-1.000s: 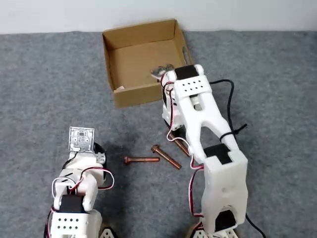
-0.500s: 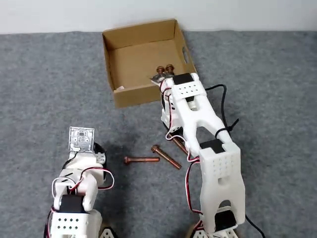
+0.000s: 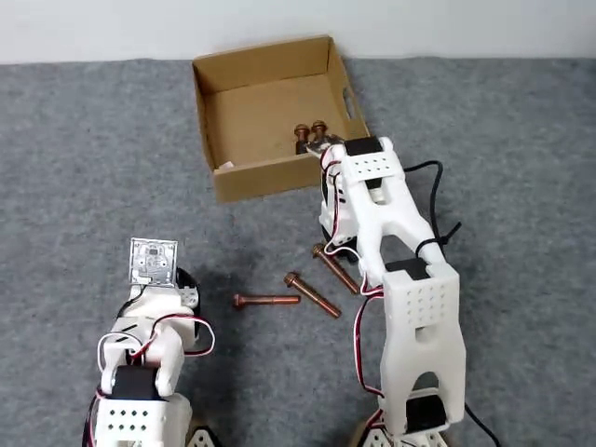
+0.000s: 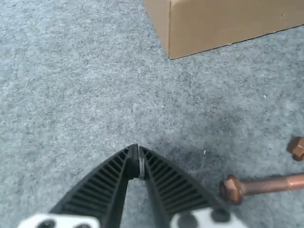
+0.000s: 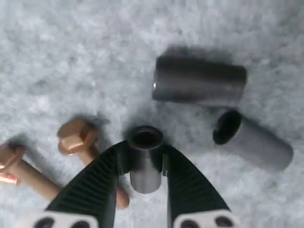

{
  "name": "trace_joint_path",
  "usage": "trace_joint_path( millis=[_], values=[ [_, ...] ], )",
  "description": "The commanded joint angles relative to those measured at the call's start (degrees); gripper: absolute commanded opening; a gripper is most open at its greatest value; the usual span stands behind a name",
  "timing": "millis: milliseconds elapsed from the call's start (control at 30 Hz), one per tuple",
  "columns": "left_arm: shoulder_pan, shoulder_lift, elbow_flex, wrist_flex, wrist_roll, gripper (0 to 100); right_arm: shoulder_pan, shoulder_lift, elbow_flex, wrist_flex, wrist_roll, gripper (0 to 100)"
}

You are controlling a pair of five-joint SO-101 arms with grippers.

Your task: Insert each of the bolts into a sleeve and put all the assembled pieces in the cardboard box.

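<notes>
In the right wrist view my right gripper (image 5: 144, 154) is shut on a dark grey sleeve (image 5: 144, 166) that stands on end, its open bore facing the camera. Two more sleeves (image 5: 199, 80) (image 5: 254, 140) lie on the carpet just beyond it. Copper bolt heads (image 5: 77, 135) (image 5: 9, 156) lie beside the fingers. The high view has three bolts (image 3: 265, 300) (image 3: 312, 294) (image 3: 335, 268) on the carpet beside the right arm (image 3: 372, 177). The cardboard box (image 3: 270, 177) holds two copper bolt heads (image 3: 301, 131) (image 3: 319, 128). My left gripper (image 4: 137, 159) is shut and empty, low over the carpet.
Grey carpet covers the table. The box stands at the back, its near wall (image 4: 228, 23) ahead of the left gripper. One bolt head (image 4: 231, 188) lies close beside the left fingers. The right arm's cable (image 3: 433, 200) loops out to the right.
The right arm's wrist has come down, and its gripper has shut on a sleeve. The left arm has not moved.
</notes>
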Motion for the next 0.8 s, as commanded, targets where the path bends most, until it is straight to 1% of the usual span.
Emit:
trace_joint_path(
  millis=[0,67,200,400,767],
  values=[
    [-0.26,-0.18,-0.22,0.09,-0.44,1,0.31,-6.55,-0.7,4.0,-0.09,0.9],
    [-0.26,-0.18,-0.22,0.09,-0.44,1,0.48,-9.71,-0.7,7.16,-0.7,0.9],
    [-0.26,-0.18,-0.22,0.09,-0.44,1,0.75,-16.22,-0.26,12.62,-5.1,0.9],
    [-0.26,-0.18,-0.22,0.09,-0.44,1,1.54,-28.79,8.18,12.53,-12.22,0.9],
    [0.09,-0.18,-0.22,0.09,-0.44,1,2.07,-52.18,25.23,12.44,-29.45,0.9]
  ],
)
